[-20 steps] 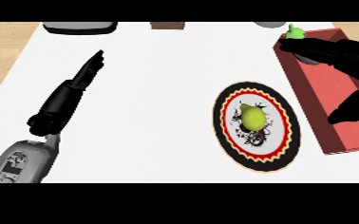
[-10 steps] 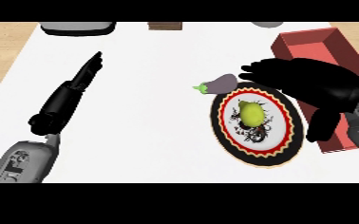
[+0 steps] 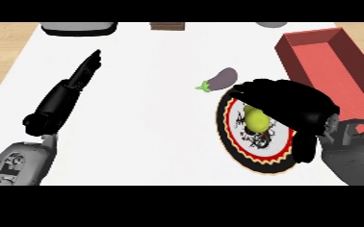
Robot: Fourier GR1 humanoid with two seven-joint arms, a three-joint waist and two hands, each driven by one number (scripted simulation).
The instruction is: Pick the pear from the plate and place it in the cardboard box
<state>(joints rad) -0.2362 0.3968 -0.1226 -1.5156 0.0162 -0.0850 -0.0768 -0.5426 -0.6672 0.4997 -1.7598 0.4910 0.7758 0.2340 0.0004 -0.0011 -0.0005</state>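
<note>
A yellow-green pear [image 3: 257, 119] lies on a round plate [image 3: 250, 155] with a red, black and white patterned rim at the right of the counter. My right hand [image 3: 295, 105] hovers over the plate's upper part, fingers bent over the pear and hiding its top; the thumb hangs down at the plate's right edge. I cannot see whether the fingers touch the pear. The red-brown cardboard box [image 3: 323, 69] stands open at the far right, behind the hand. My left hand [image 3: 78, 79] rests open on the counter at the left, fingers straight and pointing away.
A purple eggplant [image 3: 219, 79] lies just above and left of the plate. At the back edge stand a grey appliance [image 3: 78, 28], a brown block [image 3: 167, 26] and a grey object [image 3: 271, 24]. The white counter [image 3: 149, 139] ends at a wooden strip on the left.
My right hand has come from the box down and left over the plate, now covering the pear's top. The eggplant still shows beside the plate. The left hand has not moved.
</note>
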